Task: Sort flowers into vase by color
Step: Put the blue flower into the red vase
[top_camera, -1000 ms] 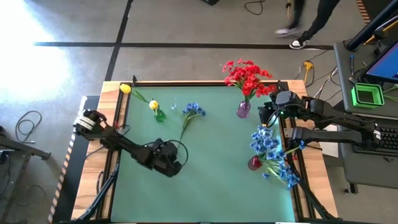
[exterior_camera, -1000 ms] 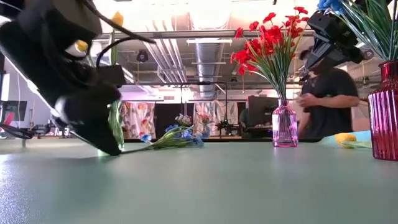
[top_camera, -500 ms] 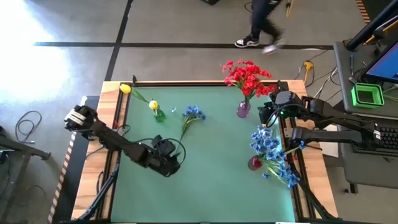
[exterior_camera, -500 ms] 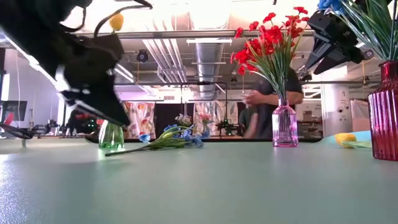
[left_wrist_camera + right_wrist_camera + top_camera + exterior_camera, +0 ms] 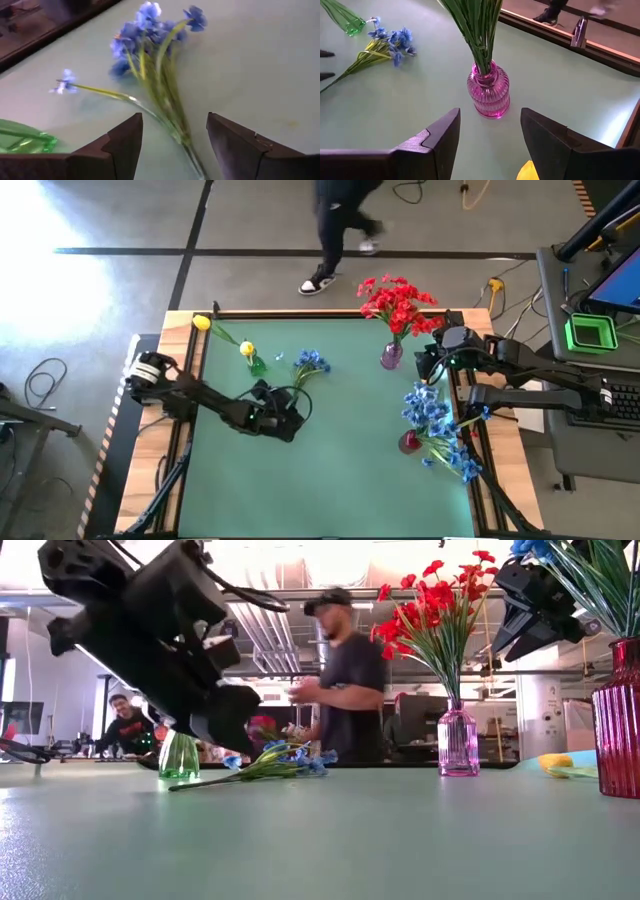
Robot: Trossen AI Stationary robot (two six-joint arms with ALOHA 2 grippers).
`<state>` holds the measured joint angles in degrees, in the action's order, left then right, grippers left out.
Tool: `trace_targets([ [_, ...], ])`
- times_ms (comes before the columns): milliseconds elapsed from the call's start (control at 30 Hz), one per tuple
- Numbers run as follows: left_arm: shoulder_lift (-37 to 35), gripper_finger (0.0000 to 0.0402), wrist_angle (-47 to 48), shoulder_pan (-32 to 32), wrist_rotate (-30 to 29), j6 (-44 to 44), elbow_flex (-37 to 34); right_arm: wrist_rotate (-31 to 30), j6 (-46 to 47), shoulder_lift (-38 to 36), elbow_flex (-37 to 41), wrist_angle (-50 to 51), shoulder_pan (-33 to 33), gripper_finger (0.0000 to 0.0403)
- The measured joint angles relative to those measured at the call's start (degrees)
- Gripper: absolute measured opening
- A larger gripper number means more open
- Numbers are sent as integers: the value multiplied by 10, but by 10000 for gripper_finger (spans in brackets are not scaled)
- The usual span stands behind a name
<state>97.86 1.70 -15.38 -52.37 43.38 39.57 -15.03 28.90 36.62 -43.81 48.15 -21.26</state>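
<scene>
Green matting covered the table point(image 5: 340, 480), and behind it a person point(image 5: 345, 680) stood in the workshop. I had the left gripper point(image 5: 290, 420) low over the mat, its fingers point(image 5: 120, 145) parted and empty, straddling the stem end of a loose bunch of small blue flowers point(image 5: 155, 60) lying flat. My right gripper point(image 5: 428, 362) waited with open jaws beside the ribbed pink glass vase point(image 5: 489, 92) of red blooms point(image 5: 398, 302).
</scene>
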Motion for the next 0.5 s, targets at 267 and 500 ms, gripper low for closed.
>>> trace_targets([
  [267, 55, 210, -71, 25, 29, -17, 0, 0, -4, 0, 0, 0, 0, 201],
  [500, 91, 186, -110, 43, 53, -11, 2, 0, -4, 0, 0, 0, 0, 201],
])
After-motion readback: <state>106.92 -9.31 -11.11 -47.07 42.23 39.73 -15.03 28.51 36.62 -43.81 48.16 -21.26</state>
